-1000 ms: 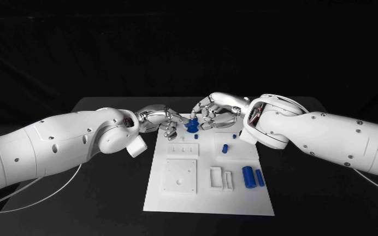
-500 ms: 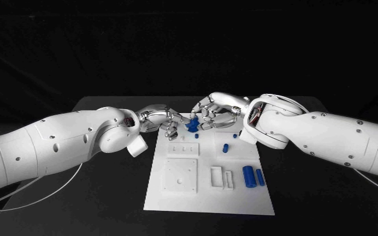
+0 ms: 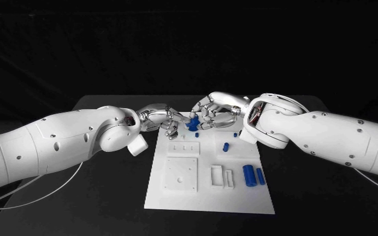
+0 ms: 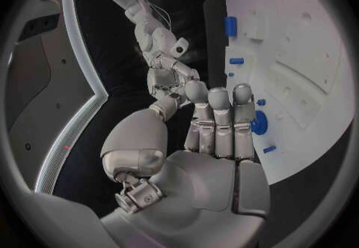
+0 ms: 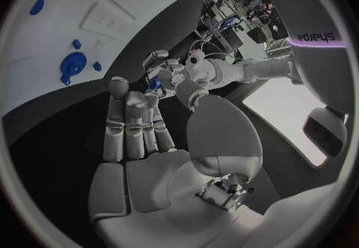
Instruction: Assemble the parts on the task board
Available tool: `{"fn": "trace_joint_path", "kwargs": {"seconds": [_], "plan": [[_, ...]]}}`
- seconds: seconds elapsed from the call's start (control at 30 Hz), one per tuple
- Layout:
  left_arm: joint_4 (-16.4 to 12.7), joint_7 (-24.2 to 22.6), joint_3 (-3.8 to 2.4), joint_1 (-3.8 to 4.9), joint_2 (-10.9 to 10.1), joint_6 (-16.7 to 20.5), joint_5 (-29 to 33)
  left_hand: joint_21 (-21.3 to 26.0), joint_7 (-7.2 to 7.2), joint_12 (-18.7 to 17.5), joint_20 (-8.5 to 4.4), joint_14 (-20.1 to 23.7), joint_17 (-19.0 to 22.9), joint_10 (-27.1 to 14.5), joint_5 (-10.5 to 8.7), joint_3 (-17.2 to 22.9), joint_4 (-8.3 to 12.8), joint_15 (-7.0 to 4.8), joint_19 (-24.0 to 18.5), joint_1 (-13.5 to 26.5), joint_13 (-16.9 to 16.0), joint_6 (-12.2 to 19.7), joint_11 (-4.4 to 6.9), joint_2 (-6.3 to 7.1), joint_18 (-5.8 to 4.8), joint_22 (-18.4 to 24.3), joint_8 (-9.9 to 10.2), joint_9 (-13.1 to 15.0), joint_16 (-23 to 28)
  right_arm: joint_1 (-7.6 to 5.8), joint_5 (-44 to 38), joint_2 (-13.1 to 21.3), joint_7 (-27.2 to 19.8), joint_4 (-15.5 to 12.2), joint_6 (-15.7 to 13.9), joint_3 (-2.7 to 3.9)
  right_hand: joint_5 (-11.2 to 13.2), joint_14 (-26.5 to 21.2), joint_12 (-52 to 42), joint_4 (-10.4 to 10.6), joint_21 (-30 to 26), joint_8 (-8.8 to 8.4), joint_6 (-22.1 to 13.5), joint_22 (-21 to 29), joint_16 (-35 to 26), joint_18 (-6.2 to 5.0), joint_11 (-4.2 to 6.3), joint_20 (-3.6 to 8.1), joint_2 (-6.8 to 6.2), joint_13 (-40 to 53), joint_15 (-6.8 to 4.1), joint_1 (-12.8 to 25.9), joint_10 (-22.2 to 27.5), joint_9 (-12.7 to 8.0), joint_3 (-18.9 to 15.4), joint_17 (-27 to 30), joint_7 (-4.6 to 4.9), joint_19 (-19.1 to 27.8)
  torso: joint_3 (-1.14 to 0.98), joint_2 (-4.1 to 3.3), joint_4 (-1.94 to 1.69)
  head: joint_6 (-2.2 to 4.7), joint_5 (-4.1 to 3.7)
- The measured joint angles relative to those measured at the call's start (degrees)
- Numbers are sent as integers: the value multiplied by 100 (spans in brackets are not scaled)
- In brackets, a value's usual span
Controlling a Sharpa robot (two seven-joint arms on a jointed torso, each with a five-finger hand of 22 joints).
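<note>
Black table (image 3: 102, 192) under a dark backdrop carries the white rectangular task board (image 3: 206, 198) at its middle, long side running from six to twelve o'clock in the head view. Both white arms reach inward and meet over the board's twelve o'clock end. The silver left hand (image 3: 163, 120) comes in from nine o'clock, its fingers curled downward beside a small blue part (image 3: 192, 123) that stands up between the two hands. The silver right hand (image 3: 214, 113) comes in from three o'clock, fingers bent toward the same piece. Which hand grips this piece, or whether both only touch it, cannot be told from above. In the left wrist view the left hand's fingers (image 4: 222, 118) are bent, side by side, nothing visible between them and the thumb. In the right wrist view the right hand's fingers (image 5: 131, 121) are likewise bent, close together, with no part seen in the palm.

A round blue gear-like part (image 5: 72, 64) sits on the board, small blue pegs close by it. Toward four o'clock on the board lie two blue cylinders (image 3: 248, 176) side by side, next to raised white blocks (image 3: 220, 178). A short blue peg (image 3: 225, 148) stands near the centre's three o'clock side, and a square white recessed plate (image 3: 180, 175) lies at seven o'clock.
</note>
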State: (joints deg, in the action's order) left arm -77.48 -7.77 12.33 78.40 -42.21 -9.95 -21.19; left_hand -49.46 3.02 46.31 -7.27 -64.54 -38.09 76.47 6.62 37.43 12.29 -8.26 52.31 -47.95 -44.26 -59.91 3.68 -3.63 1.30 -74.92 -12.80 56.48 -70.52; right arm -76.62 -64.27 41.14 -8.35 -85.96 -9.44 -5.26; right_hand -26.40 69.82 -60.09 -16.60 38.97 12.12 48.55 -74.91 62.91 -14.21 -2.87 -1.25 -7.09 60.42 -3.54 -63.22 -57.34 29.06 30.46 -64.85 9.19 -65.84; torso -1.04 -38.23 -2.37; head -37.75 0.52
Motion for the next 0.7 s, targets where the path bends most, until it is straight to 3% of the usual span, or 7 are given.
{"fn": "trace_joint_path", "kwargs": {"seconds": [0.7], "plan": [[17, 12, 15, -14, -2, 40, 32, 0, 11, 0, 0, 32, 1, -13, 31, -5, 10, 5, 0, 0, 1, -12, -30, 0, 0, 1, -1, 14, 0, -6, 8, -3, 22, 7, 60, -54, 0, -1, 0, 0, 23, 3, 14, 0, 0, 0, 0, -3, 0, 0, 1, 0, 0, -14, 0, 1, 10, 2, 1, 4, -1, -33, 26]]}}
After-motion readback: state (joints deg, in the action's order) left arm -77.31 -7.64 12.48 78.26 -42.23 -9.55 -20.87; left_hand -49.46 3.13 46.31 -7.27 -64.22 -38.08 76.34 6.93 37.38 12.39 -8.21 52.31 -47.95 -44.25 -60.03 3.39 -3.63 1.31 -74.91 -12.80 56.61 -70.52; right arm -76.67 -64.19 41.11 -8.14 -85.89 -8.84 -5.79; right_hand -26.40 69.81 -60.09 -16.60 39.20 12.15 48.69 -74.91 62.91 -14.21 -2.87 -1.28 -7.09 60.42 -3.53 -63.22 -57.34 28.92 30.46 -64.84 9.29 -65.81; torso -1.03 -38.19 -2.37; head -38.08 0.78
